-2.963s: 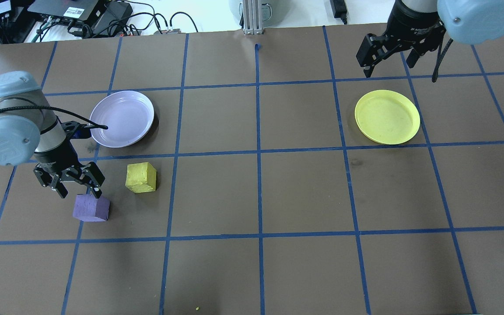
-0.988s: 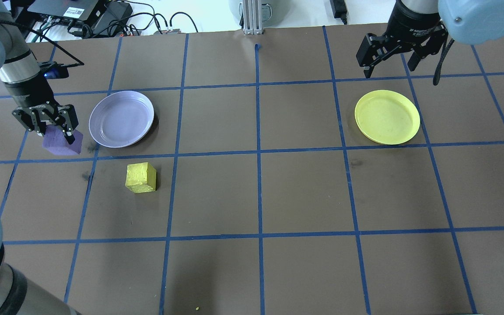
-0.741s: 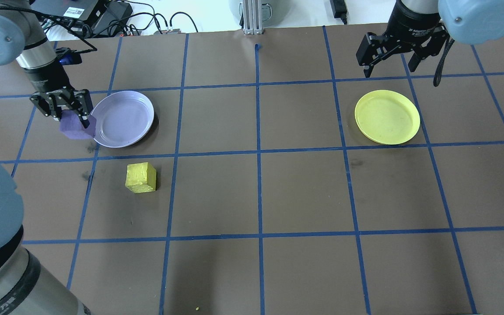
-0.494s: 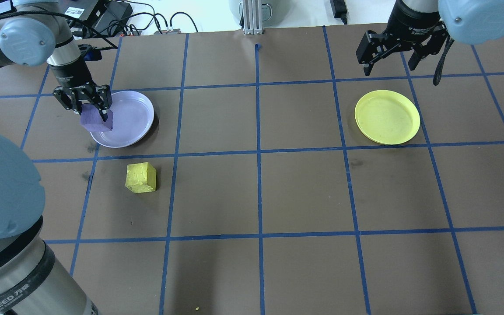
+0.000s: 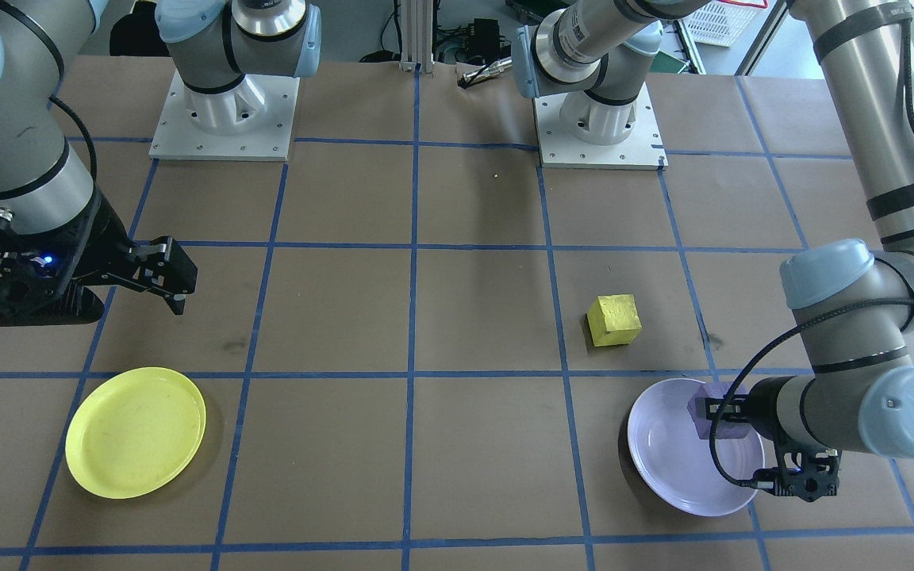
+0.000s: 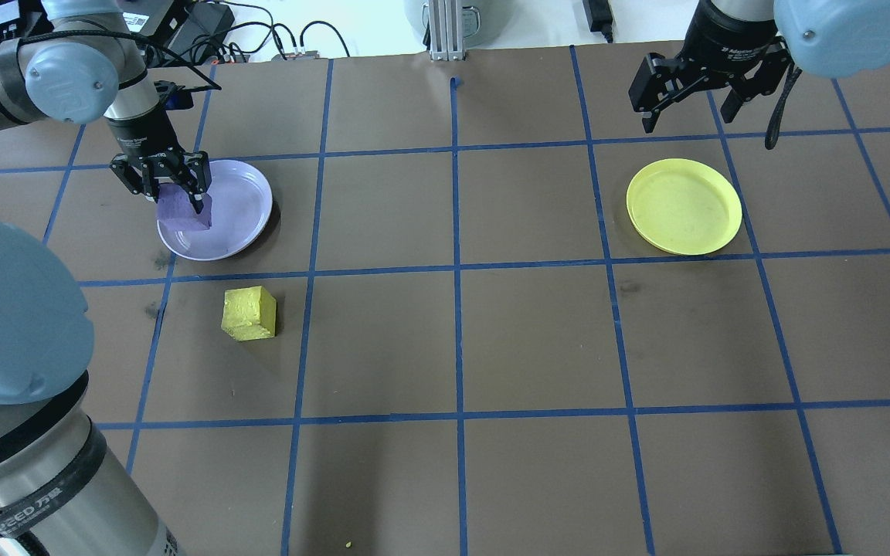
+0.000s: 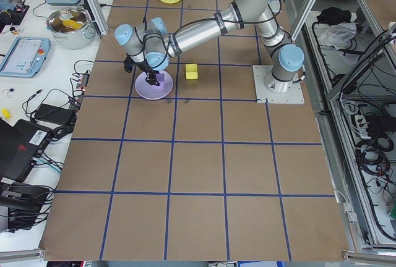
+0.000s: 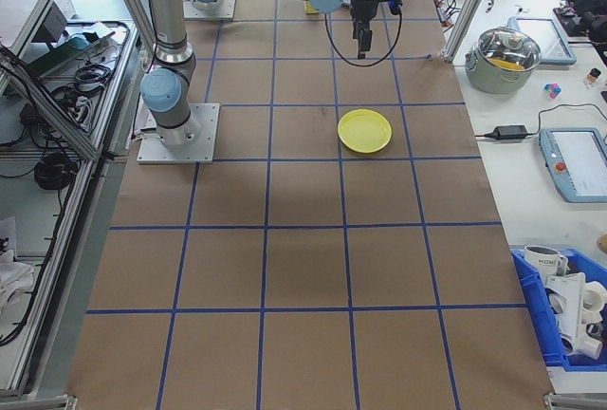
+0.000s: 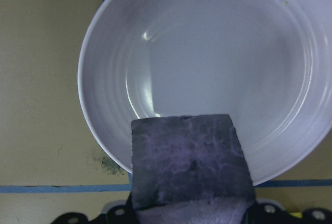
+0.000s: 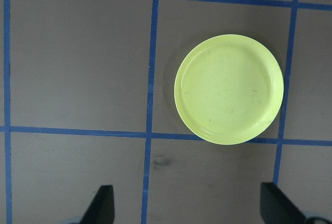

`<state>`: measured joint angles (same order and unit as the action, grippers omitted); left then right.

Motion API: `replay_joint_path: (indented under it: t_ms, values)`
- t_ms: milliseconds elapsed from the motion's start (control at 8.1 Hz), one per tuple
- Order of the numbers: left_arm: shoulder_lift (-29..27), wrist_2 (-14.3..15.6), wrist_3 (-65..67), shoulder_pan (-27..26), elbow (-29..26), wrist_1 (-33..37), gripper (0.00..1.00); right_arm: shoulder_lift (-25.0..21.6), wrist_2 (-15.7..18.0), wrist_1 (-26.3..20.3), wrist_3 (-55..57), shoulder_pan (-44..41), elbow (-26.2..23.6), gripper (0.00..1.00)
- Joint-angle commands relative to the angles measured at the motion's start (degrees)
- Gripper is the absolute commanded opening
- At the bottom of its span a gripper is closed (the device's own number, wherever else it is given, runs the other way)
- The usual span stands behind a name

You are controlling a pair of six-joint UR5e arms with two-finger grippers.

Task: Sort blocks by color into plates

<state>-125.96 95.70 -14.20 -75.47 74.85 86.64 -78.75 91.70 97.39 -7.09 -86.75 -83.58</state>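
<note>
My left gripper [image 6: 174, 198] is shut on the purple block [image 6: 185, 210] and holds it over the left part of the lavender plate [image 6: 235, 207]. In the left wrist view the purple block [image 9: 189, 168] hangs above the near rim of the lavender plate [image 9: 207, 63]. The yellow block [image 6: 249, 313] lies on the table in front of that plate. Far to the right lies the yellow plate [image 6: 684, 206], with nothing in it. Beyond it my right gripper [image 6: 686, 120] hovers open and holds nothing; the yellow plate [image 10: 229, 89] is in its wrist view.
Brown paper with a blue tape grid covers the table [image 6: 460, 340]. Both arm bases [image 5: 223, 111] [image 5: 600, 127] are bolted at the robot's side. Cables and electronics [image 6: 182, 31] lie beyond the far edge, and a pot [image 7: 68, 27] stands off the table.
My left gripper took the purple block off the table, lifted it and carried it forward, over the lavender plate's left rim. The right arm stayed put.
</note>
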Motion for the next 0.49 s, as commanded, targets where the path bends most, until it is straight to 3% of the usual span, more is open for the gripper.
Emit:
replay_joint_path:
  t_ms: [0, 247, 370]
  values:
    - [-1.82, -0.69, 0.05, -0.03, 0.03, -3.04, 0.31, 0.00, -0.03, 0.17, 0.14, 0.00, 0.00, 1.00]
    - [-1.92, -0.78, 0.14, -0.03, -0.06, -3.76, 0.60, 0.00, -0.20, 0.26, 0.23, 0.00, 0.00, 1.00]
    - [-2.01, -0.78, 0.14, -0.03, -0.06, -3.76, 1.00, 0.00, -0.12, 0.26, 0.32, 0.00, 0.00, 1.00]
